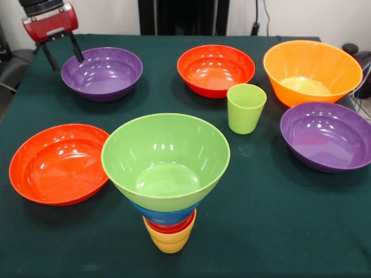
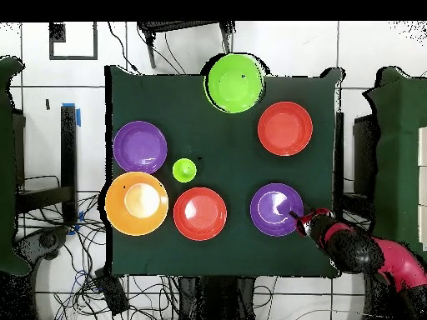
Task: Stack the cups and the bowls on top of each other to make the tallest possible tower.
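Tower [image 1: 167, 191] stood at the near edge of the table [image 1: 261, 231] in the front view, midway along it: a yellow cup [image 1: 168, 238] lowest, a red cup [image 1: 170, 226] nested in it, a blue bowl [image 1: 164, 214] above that, and a wide green bowl [image 1: 166, 159] on top, upright. Just beside the tower, toward the table's left edge in that view, lay a red-orange bowl [image 1: 58, 163]. The light green cup [image 1: 246, 108] stood upright near the table's middle, between a second red-orange bowl [image 1: 215, 69] and a purple bowl [image 1: 327, 135] that sat at the right edge. The large orange bowl [image 1: 312, 72] occupied the far right corner, just beside that purple bowl. A second purple bowl [image 1: 102, 73] sat toward the far left corner. The gripper [image 1: 62, 55] hovered at the outer rim of this second purple bowl, its two black fingers [image 1: 76, 47] spread apart and clamped on nothing; the overhead view showed the tips at the bowl's rim.
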`<state>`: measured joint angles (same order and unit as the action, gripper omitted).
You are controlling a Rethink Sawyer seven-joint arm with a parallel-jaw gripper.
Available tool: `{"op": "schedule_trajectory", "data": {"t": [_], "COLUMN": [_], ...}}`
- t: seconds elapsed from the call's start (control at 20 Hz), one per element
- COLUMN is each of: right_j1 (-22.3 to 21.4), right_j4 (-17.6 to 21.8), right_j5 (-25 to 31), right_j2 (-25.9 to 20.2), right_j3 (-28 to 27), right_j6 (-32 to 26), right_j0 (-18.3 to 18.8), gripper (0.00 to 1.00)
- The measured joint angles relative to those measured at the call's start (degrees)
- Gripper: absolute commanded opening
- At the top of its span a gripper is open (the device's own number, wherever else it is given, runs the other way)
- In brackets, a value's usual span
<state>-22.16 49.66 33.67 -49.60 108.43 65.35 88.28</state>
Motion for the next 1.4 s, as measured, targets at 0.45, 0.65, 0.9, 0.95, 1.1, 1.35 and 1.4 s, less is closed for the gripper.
{"op": "schedule_trajectory", "data": {"t": [0.45,0.65,0.9,0.95,1.1,1.35,1.4], "right_j1": [0.0,0.0,0.4,0.5,0.9,1.7,1.8], "right_j4": [0.0,0.0,0.0,0.0,0.0,0.0,0.0], "right_j5": [0.0,0.0,0.0,0.0,0.0,0.0,0.0], "right_j2": [0.0,0.0,0.0,0.0,0.0,0.0,0.0], "right_j3": [0.0,-0.1,-0.9,-1.0,-1.6,-2.7,-2.8], "right_j6": [0.0,0.0,0.0,0.0,0.0,0.0,0.0], "right_j0": [0.0,-0.1,-0.1,-0.1,-0.1,-0.1,-0.1], "gripper": [1.00,1.00,1.00,1.00,1.00,1.00,1.00]}}
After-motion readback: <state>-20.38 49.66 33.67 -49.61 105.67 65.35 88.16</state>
